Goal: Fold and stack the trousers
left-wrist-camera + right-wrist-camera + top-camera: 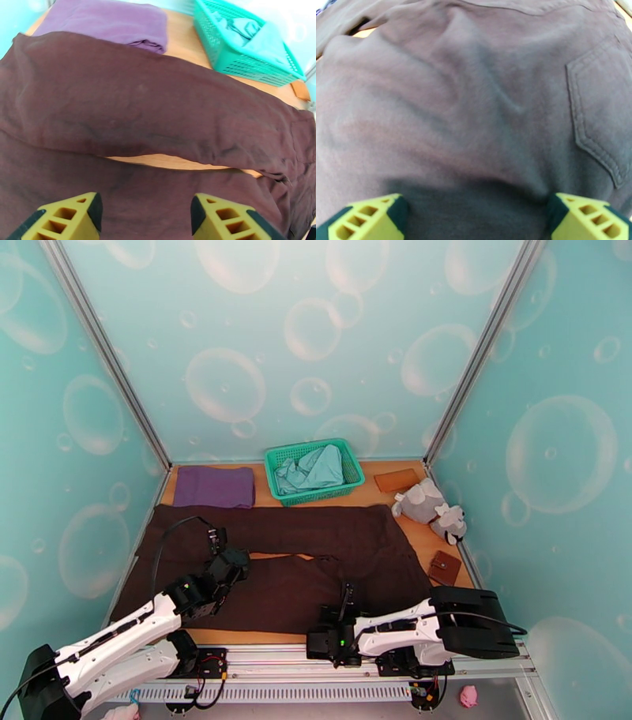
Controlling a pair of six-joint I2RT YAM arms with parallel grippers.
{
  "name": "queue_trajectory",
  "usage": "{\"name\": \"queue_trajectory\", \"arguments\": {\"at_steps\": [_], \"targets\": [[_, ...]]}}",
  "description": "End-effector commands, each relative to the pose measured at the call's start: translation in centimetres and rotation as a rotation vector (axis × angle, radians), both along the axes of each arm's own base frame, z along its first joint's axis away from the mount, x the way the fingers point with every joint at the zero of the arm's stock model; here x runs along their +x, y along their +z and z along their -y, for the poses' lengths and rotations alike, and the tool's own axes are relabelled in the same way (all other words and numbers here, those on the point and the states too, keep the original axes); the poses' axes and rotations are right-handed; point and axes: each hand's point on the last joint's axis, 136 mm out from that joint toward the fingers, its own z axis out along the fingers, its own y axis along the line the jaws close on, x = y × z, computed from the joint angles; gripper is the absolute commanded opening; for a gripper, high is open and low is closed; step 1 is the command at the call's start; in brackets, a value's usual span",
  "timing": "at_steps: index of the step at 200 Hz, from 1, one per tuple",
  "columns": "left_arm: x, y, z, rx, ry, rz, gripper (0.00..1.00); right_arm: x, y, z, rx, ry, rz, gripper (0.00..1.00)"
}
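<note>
Top external: green basket [312, 494] holds teal garment [317, 467]; left fingers [67, 218], right fingers [588, 219] spread, empty, over trousers [316, 540].

1. The top view is bright and even, lit from above; the bubble-printed walls [316, 335] show no hard glare.
2. Shadows there are soft, with only faint darker patches on the trousers [355, 536].
3. The left wrist view is fairly sharp at centre, yet the green basket [245, 51] bows towards the corner (wide-lens bending), and the top right washes out to white.
4. The right wrist view is soft and hazy; the pocket stitching [574, 114] is legible, and a dark shadow lies across the cloth along the bottom edge.
</note>
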Motion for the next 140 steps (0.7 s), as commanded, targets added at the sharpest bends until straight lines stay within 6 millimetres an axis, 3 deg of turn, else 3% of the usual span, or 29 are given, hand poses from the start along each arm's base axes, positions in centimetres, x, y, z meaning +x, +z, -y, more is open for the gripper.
{"name": "queue_trajectory", "arguments": {"at_steps": [1, 32, 57, 76, 93, 95, 111, 140], "targets": [[0.0, -0.6, -1.4, 0.016, 0.055, -0.007, 0.63, -0.7, 2.8, 1.7, -0.072, -0.058, -0.032, 0.99], [1.4, 2.1, -1.0, 0.021, 0.031, 0.026, 0.63, 4.4, 11.3, -1.8, 0.008, 0.097, 0.147, 0.99], [3.3, 4.6, -1.8, 0.046, 0.045, 0.039, 0.63, 10.3, 15.7, -4.8, 0.236, 0.298, 0.208, 0.99], [5.2, 6.5, -4.0, 0.05, 0.116, 0.04, 0.62, 15.1, 18.9, -3.5, 0.392, 0.351, 0.303, 0.99], [6.7, 6.7, -5.3, 0.03, 0.126, 0.023, 0.61, 18.7, 19.5, -0.6, 0.319, 0.307, 0.327, 0.99], [7.2, 7.6, -5.4, 0.018, 0.13, 0.04, 0.61, 19.0, 19.5, -0.3, 0.308, 0.303, 0.326, 0.99], [9.1, 7.7, -6.6, -0.006, 0.145, 0.018, 0.6, 21.9, 17.9, 1.4, 0.241, 0.279, 0.271, 0.99], [13.4, 7.4, -11.7, -0.001, 0.258, -0.03, 0.57, 24.9, 16.9, 1.1, 0.256, 0.306, 0.321, 0.99]]}}
